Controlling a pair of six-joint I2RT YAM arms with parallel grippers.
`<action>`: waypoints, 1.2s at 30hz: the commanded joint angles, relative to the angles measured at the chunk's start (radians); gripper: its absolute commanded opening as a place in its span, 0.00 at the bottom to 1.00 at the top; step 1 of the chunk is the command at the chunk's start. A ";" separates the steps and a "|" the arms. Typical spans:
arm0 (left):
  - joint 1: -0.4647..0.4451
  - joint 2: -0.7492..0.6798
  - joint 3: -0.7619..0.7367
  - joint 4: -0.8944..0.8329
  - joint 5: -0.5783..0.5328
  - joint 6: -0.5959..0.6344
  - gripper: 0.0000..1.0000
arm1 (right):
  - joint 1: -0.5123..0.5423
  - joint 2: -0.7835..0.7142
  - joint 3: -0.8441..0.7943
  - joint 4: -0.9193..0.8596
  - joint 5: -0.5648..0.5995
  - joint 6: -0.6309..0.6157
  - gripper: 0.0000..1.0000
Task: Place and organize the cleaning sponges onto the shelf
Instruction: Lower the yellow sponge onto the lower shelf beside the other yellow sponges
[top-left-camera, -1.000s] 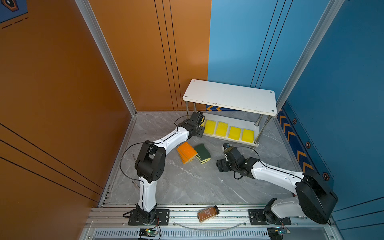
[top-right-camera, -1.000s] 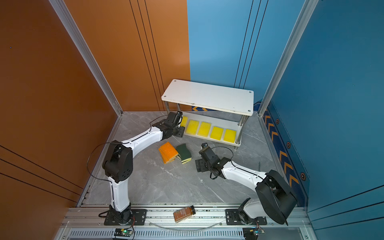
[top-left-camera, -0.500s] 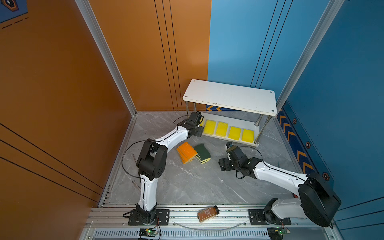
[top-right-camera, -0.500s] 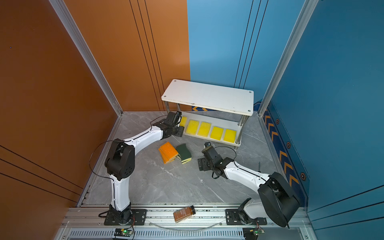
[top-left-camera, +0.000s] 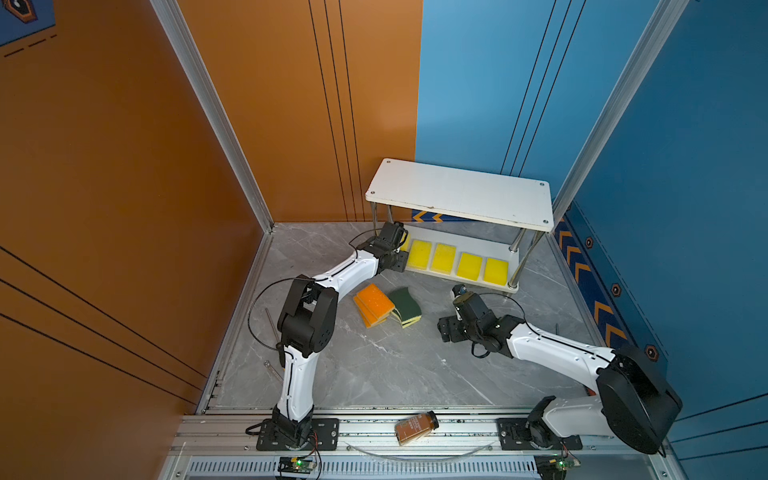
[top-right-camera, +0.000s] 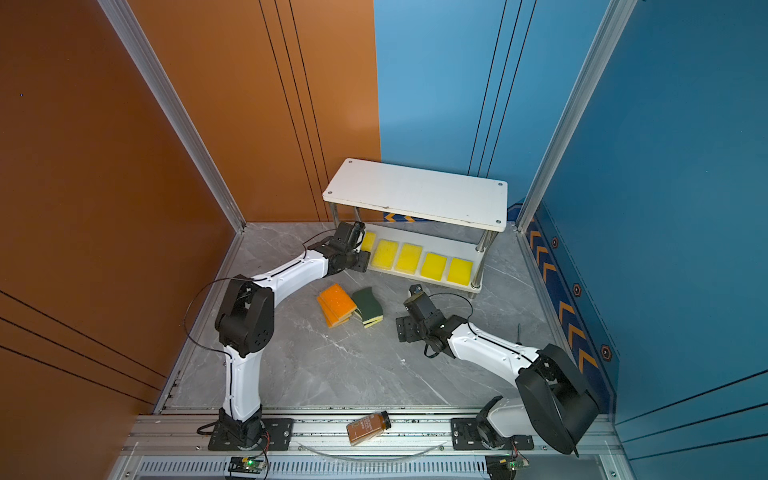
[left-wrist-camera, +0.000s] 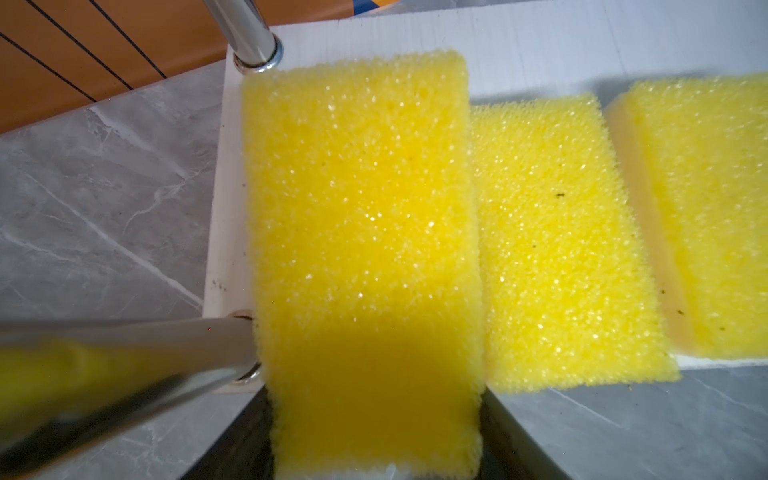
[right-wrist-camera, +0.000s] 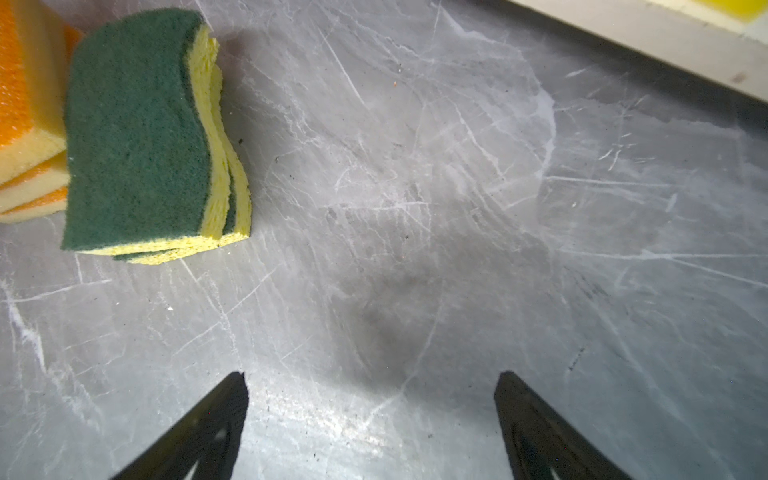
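Note:
The shelf (top-left-camera: 457, 195) stands at the back, a white two-tier rack on metal posts. Several yellow cleaning sponges (top-left-camera: 444, 257) lie in a row on its lower board (left-wrist-camera: 540, 50). My left gripper (top-left-camera: 400, 246) is at the left end of that board, part open around one more yellow sponge (left-wrist-camera: 365, 216) that lies flat beside the row, next to a post. On the floor in front sit a stack of orange-topped sponges (top-left-camera: 374, 305) and a stack of two green-topped sponges (right-wrist-camera: 137, 137). My right gripper (right-wrist-camera: 372, 374) hovers open and empty over bare floor to their right.
A brown bottle (top-left-camera: 417, 427) lies on the front rail between the two arm bases. The shelf's top board (top-right-camera: 415, 193) overhangs the lower tier. Orange and blue walls enclose the grey marble floor (top-left-camera: 374, 365).
The left gripper stays at the shelf's left end with the yellow sponge, its arm shifting only slightly. The right arm has barely moved and stays open.

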 joint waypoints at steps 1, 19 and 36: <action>0.007 0.029 0.041 0.012 0.023 0.003 0.67 | -0.010 -0.027 -0.009 -0.035 0.027 0.010 0.92; 0.012 0.071 0.060 0.017 -0.012 0.011 0.69 | -0.023 -0.025 -0.007 -0.042 0.027 0.003 0.92; 0.018 0.095 0.055 0.009 -0.035 0.023 0.74 | -0.027 -0.031 -0.016 -0.038 0.027 0.008 0.92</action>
